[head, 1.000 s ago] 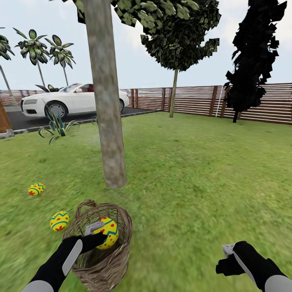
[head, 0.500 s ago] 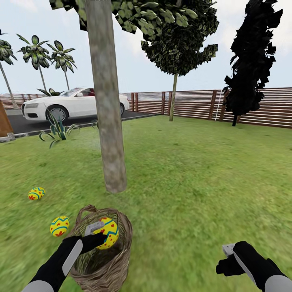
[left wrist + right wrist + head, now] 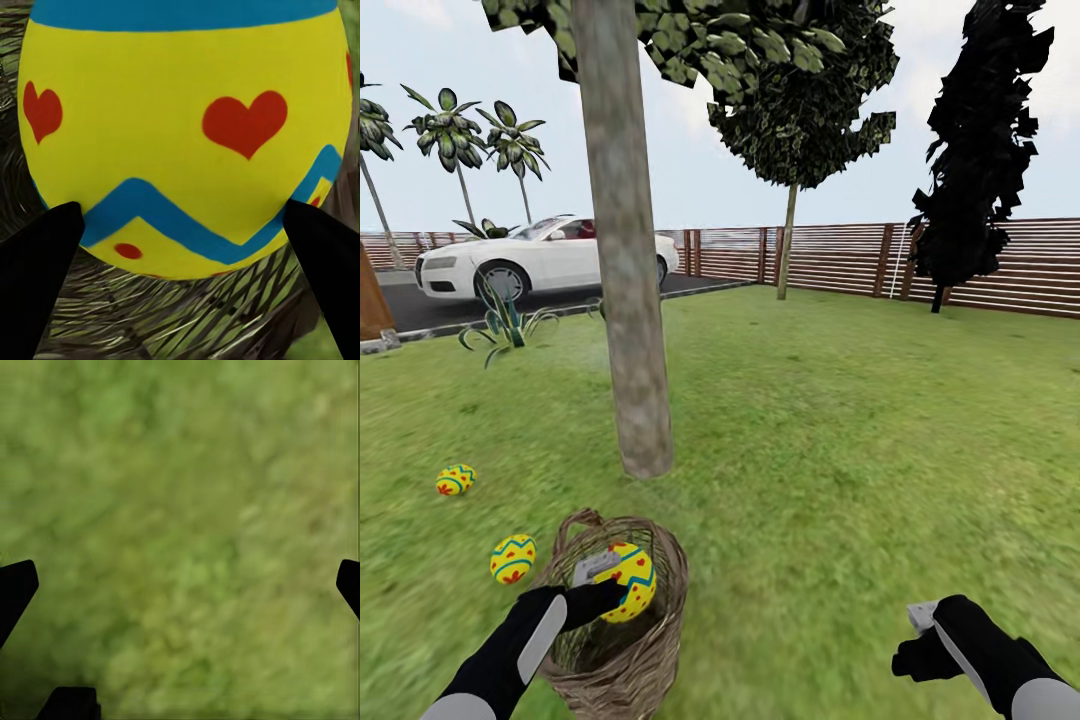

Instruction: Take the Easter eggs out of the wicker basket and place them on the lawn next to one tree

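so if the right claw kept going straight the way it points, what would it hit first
Most likely the bright green mottled lawn: the right claw is open and looks straight at bare grass, though depth is unclear.

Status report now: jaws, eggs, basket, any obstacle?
Left gripper shut on third egg, over basket. Right gripper open above grass. Two eggs on lawn near tree. Nothing in the way.

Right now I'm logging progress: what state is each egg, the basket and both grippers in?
Held egg: gripped, over the basket's mouth.
Near egg: on the lawn, beside the basket.
Far egg: on the lawn.
Wicker basket: upright.
Left gripper: shut on the egg.
Right gripper: open, over grass.
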{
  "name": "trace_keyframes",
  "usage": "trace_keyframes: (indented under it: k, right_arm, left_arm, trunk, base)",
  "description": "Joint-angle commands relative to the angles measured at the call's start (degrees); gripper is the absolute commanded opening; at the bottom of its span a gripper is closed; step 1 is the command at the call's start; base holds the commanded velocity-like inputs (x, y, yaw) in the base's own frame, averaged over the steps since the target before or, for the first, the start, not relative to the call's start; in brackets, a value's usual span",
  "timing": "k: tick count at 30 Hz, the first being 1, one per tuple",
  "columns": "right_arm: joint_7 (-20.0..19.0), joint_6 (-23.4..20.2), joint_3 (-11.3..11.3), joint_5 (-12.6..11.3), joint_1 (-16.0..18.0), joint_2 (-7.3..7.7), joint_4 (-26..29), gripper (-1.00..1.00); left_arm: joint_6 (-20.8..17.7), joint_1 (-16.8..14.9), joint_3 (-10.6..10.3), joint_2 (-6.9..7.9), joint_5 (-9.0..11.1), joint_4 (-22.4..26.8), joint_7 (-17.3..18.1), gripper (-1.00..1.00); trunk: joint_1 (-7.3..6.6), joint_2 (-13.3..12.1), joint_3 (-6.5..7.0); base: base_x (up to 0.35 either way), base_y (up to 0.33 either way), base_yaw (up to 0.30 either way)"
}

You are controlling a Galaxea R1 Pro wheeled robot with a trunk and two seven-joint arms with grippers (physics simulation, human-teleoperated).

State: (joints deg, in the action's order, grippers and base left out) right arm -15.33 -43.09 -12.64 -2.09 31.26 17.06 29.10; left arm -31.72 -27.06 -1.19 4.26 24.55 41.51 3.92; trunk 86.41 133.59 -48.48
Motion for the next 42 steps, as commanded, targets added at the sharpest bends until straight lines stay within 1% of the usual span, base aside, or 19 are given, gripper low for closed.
trace_keyframes:
  k: [1, 7, 10, 15, 24, 31, 35, 36, 39, 42]
  right_arm:
    - [-0.05, -0.24, -0.36, -0.19, 0.03, 0.08, 0.08, 1.00]
    - [-0.05, -0.18, -0.28, -0.20, 0.03, 0.09, 0.14, 1.00]
    - [-0.05, -0.20, -0.35, -0.19, 0.03, 0.08, 0.10, 1.00]
    - [-0.02, -0.20, -0.36, -0.17, 0.03, 0.08, 0.08, 1.00]
    - [-0.05, -0.15, -0.36, -0.11, 0.03, 0.08, 0.08, 1.00]
    - [-0.05, -0.15, -0.36, -0.11, 0.03, 0.08, 0.12, 1.00]
    - [0.02, -0.15, -0.46, -0.05, 0.03, -0.13, 0.08, 1.00]
    - [0.19, -0.15, -0.45, 0.13, 0.03, -0.43, 0.08, 1.00]
    - [1.11, -0.07, -0.43, 2.49, 0.03, -1.07, 0.08, 1.00]
    - [1.17, -0.06, -0.37, 2.78, 0.03, -1.14, 0.08, 1.00]
  left_arm:
    - [-0.21, -0.01, -0.13, 0.05, 0.15, 0.06, -0.03, -1.00]
    - [-0.24, -0.02, -0.16, 0.05, 0.01, 0.06, -0.05, -1.00]
    - [-0.26, -0.02, -0.28, -0.03, -0.13, 0.08, -0.13, -1.00]
    - [-0.27, -0.03, -0.26, 0.04, -0.01, 0.09, -0.06, -1.00]
    - [-0.18, -0.02, -0.15, 0.05, 0.06, 0.11, -0.02, -1.00]
    - [-0.22, -0.02, -0.29, 0.03, -0.03, 0.15, -0.07, -1.00]
    - [-0.18, -0.02, -0.22, -0.02, 0.06, 0.12, -0.05, -1.00]
    - [-0.18, -0.03, -0.22, -0.04, 0.00, 0.08, -0.05, -1.00]
    - [-0.18, -0.02, -0.22, -0.04, -0.02, 0.06, -0.11, -1.00]
    - [-0.18, -0.01, -0.22, -0.04, -0.03, 0.06, -0.14, -1.00]
  trunk:
    - [-0.24, -0.39, 0.12]
    - [-1.55, -2.79, 1.20]
    - [-2.21, -4.00, 1.74]
    - [-3.31, -6.00, 2.63]
    - [-5.29, -9.61, 4.25]
    - [-6.83, -12.42, 5.51]
    - [-7.70, -14.02, 6.22]
    - [-7.92, -14.42, 6.40]
    - [-8.58, -15.63, 6.94]
    - [-9.24, -16.83, 7.48]
  base:
    - [0.000, 0.000, 0.000]
    - [-0.003, -0.002, 0.000]
    - [-0.185, -0.152, 0.018]
    - [-0.226, -0.195, 0.220]
    - [-0.011, -0.011, 0.023]
    - [-0.085, -0.225, 0.000]
    - [-0.006, -0.031, 0.107]
    - [0.000, -0.001, 0.279]
    - [0.000, 0.000, 0.289]
    - [0.000, 0.000, 0.291]
